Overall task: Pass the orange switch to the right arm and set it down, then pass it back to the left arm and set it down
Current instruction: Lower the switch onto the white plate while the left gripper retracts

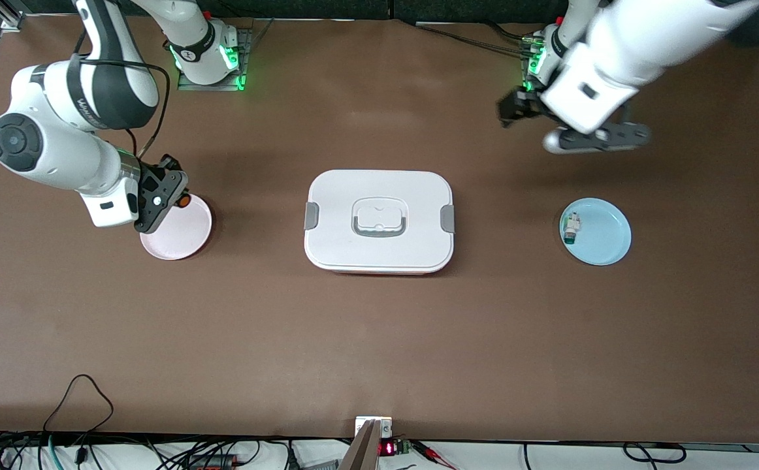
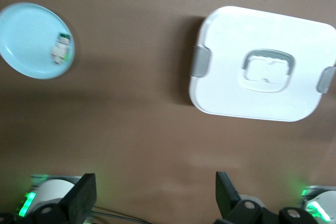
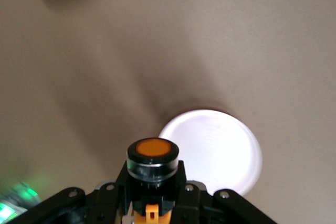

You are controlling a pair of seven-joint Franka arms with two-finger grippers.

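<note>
The orange switch (image 3: 153,163), a black cylinder with an orange cap, is clamped in my right gripper (image 3: 153,184), which is shut on it. In the front view the orange switch (image 1: 184,202) shows as an orange spot at the right gripper (image 1: 172,196), raised over the rim of a pale pink plate (image 1: 180,232). The white box (image 1: 379,220) with grey clips sits mid-table, also seen as the box (image 2: 262,64) from the left wrist. My left gripper (image 1: 516,108) hangs open and empty near its base, its fingers (image 2: 79,198) wide apart above bare table.
A light blue plate (image 1: 598,232) lies toward the left arm's end and holds a small white-and-green part (image 1: 571,227). In the left wrist view the blue plate (image 2: 31,40) shows too. Cables and a small display line the table edge nearest the front camera.
</note>
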